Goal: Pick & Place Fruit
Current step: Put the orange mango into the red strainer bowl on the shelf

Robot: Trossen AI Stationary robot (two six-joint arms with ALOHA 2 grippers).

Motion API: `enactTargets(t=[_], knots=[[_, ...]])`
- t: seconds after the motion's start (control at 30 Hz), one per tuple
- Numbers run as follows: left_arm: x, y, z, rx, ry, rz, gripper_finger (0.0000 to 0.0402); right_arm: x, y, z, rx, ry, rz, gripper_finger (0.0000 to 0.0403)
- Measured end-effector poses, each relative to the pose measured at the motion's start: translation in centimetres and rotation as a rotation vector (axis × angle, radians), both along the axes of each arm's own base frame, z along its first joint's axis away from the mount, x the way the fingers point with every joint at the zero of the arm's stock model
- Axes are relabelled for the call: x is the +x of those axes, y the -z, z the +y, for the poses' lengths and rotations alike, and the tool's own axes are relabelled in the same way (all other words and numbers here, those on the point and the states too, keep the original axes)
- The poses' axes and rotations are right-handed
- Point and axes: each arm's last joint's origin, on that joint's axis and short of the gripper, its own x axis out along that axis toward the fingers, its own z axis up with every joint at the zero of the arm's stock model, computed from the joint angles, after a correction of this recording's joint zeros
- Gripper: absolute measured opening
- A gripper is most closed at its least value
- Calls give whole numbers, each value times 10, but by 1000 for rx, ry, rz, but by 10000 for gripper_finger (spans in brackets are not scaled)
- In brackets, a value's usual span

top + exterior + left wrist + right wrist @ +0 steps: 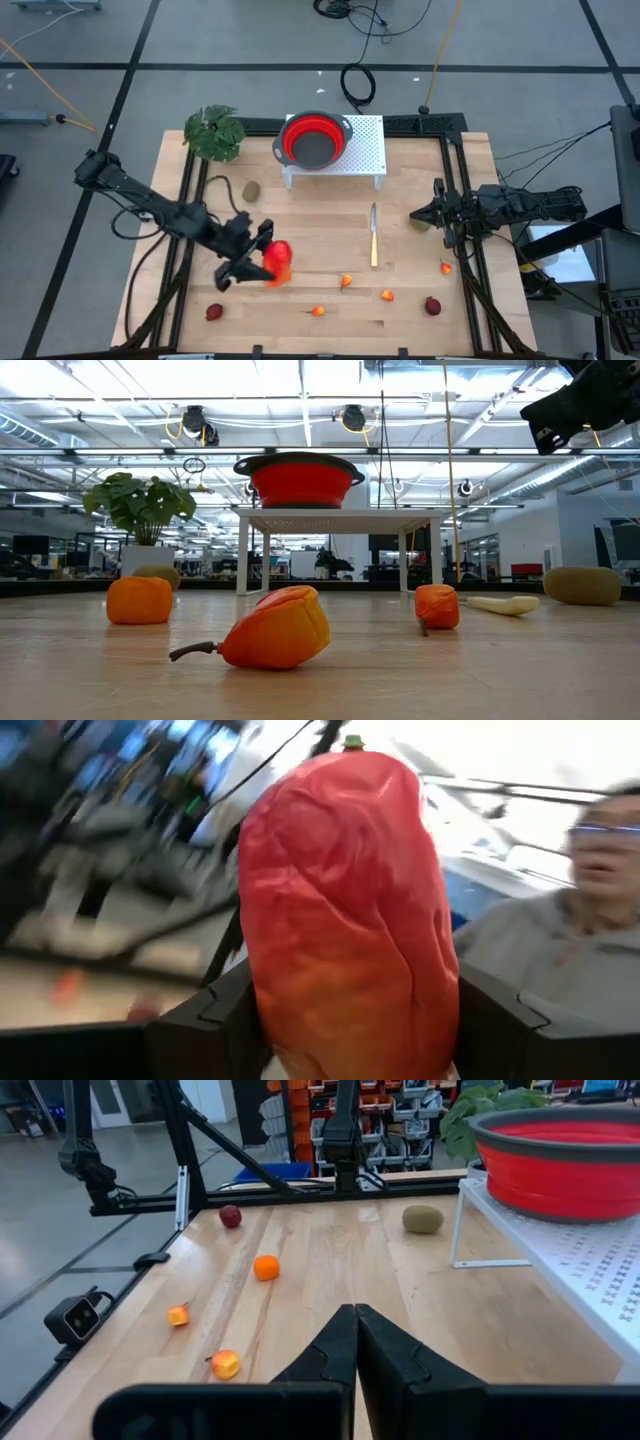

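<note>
My left gripper [258, 262] is over the table's near left part, shut on a large red-yellow oblong fruit [278, 262], which fills the left wrist view [350, 900]. Small orange fruits [345, 281] [387, 295] [318, 311] [446, 267] and dark-red ones [214, 312] [432, 306] lie on the wood near the front edge. A brown oval fruit [251, 189] lies further back. The red bowl [315, 140] sits on a white rack [365, 150] at the far middle. My right gripper [415, 214] waits shut at the table's right side, holding nothing. My left gripper pinches the fruit between its two fingers [205, 1010], which bear on opposite sides of its orange part [300, 1010]. The fingers come from the table's left, about level. The fruit is lifted clear of the table, and its red end with a green tip [352, 742] reaches out past the fingers.
A leafy plant [213, 133] stands at the far left corner. A slim knife [374, 235] lies right of centre. A person in grey [560, 940] shows beyond the table. A small camera [75, 1318] sits on the near edge.
</note>
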Motion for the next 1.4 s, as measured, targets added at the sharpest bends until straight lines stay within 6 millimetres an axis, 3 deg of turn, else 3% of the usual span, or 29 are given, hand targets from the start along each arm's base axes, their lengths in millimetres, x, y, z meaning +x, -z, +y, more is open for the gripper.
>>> enactTargets(t=[0.13, 0.27, 0.5, 0.97, 1.4], knots=[[2, 15, 3, -110, -109, 216, 230, 0, 0, 0, -22, -3, -2, 0], [3, 25, 8, -176, -268, 324, 230, 0, 0, 0, -26, -3, -2, 0], [9, 26, 26, -122, -515, 288, 230, 0, 1, -1, -35, 41, 4, 0], [23, 24, 76, -117, -585, 280, 230, -1, 4, 1, 13, -31, 41, 0], [24, -38, 121, 89, -747, 482, 230, -1, 6, 1, 35, -26, 62, 0]])
